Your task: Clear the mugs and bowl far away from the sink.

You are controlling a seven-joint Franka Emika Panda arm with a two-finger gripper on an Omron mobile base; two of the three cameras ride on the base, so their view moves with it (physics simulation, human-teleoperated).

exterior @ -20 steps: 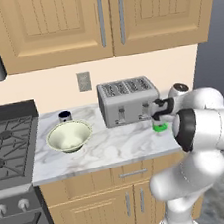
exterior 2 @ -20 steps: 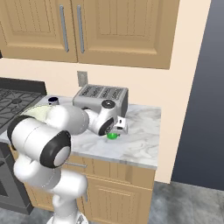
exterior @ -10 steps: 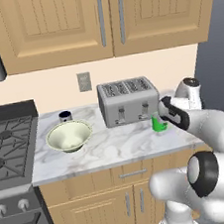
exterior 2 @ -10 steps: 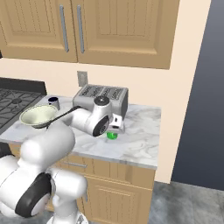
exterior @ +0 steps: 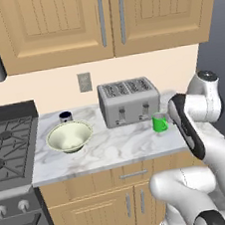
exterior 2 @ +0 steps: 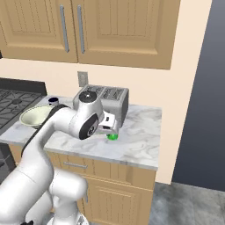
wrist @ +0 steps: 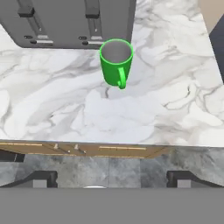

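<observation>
While my pincer [wrist: 111,177] hangs wide apart and empty, the green mug [wrist: 115,61] stands upright at twelve o'clock on the counter [wrist: 153,109]; toaster [wrist: 70,22] just behind it.

no legible text, labels (anywhere visible)

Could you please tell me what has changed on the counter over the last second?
The arm swung back from over the green mug, leaving the open hand clear of it, above the counter's front edge. The mug stayed upright beside the toaster; the bowl and navy mug did not move.
</observation>
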